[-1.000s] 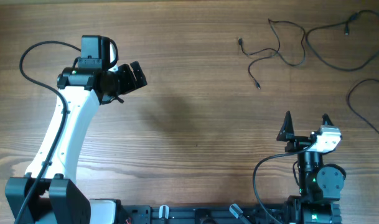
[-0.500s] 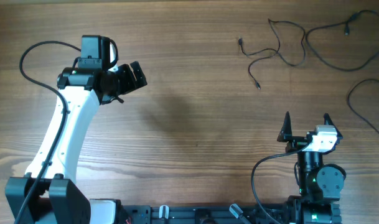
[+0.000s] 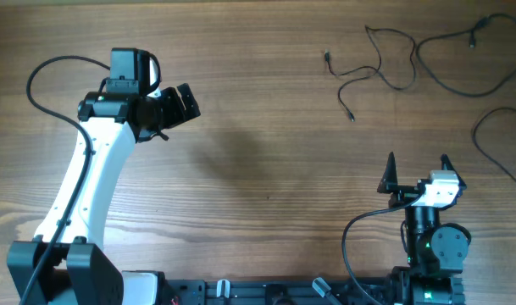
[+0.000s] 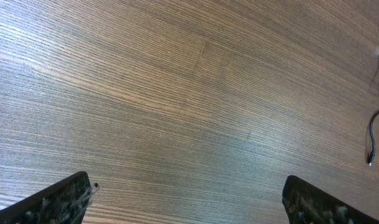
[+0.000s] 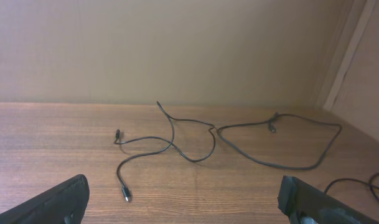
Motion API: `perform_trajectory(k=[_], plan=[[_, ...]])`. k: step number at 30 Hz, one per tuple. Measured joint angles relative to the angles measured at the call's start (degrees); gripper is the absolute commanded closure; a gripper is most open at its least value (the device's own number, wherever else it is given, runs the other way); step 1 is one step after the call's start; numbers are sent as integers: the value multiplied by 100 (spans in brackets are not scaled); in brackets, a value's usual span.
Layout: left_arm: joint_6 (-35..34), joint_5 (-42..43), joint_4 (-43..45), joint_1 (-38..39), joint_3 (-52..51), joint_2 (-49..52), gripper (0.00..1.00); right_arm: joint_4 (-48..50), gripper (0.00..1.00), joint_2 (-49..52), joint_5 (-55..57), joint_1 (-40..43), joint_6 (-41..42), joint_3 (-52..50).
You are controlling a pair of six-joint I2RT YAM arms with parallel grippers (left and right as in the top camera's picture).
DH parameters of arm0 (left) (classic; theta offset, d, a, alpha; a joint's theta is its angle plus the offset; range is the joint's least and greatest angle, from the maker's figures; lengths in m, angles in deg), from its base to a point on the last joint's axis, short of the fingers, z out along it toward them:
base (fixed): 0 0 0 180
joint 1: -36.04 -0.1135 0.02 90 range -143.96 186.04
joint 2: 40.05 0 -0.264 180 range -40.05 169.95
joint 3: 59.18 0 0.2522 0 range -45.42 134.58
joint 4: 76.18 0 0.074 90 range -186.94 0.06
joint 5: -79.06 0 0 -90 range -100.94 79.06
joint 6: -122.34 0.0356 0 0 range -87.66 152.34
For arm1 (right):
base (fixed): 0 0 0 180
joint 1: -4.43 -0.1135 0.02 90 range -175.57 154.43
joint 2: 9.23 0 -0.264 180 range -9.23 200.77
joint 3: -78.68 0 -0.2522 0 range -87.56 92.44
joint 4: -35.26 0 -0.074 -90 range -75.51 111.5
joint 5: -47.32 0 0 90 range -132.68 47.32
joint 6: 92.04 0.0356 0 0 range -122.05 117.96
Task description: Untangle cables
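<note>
The cables lie spread out on the wooden table at the far right. One thin cord with a small plug [image 3: 327, 58] winds across itself. A longer loop [image 3: 472, 40] lies to its right, and a third strand [image 3: 476, 129] curves at the table's right edge. In the right wrist view the crossing cord [image 5: 172, 142] and the long loop [image 5: 273, 129] lie ahead of my right gripper [image 5: 186, 202], which is open and empty. In the overhead view this right gripper [image 3: 417, 163] stands well short of them. My left gripper [image 3: 188, 102] hangs open over bare wood, with only a cord end [image 4: 371, 137] at its right edge.
A thick black arm cable [image 3: 37, 76] arcs beside the left arm. The right arm's own cable [image 3: 351, 237] loops by its base near the front edge. A pale wall [image 5: 177, 50] rises behind the table's far side.
The right wrist has turned very slightly to the left. The left arm and the cables have not moved.
</note>
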Motion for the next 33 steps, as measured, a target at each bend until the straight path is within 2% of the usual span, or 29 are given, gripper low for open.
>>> perform_trajectory(k=[9, 15, 18, 23, 29, 33], plan=[[4, -7, -92, 7, -2, -140, 0, 0, 0, 0, 0, 0, 0, 0], [70, -125, -72, 463, -2, -1185, 0, 2, 0, 0, 0, 0, 0, 0], [90, -164, 341, 601, -190, -1821, 0, 2, 0, -4, 0, 0, 0, 0], [111, -195, 1403, 603, -1493, -3027, 0, -4, 0, -17, 0, 0, 0, 0], [109, -46, 2667, 398, -3587, -4843, 0, 7, 0, -26, 0, 0, 0, 0], [105, 85, 2905, 61, -4597, -6050, 0, 0, 0, -26, 0, 0, 0, 0]])
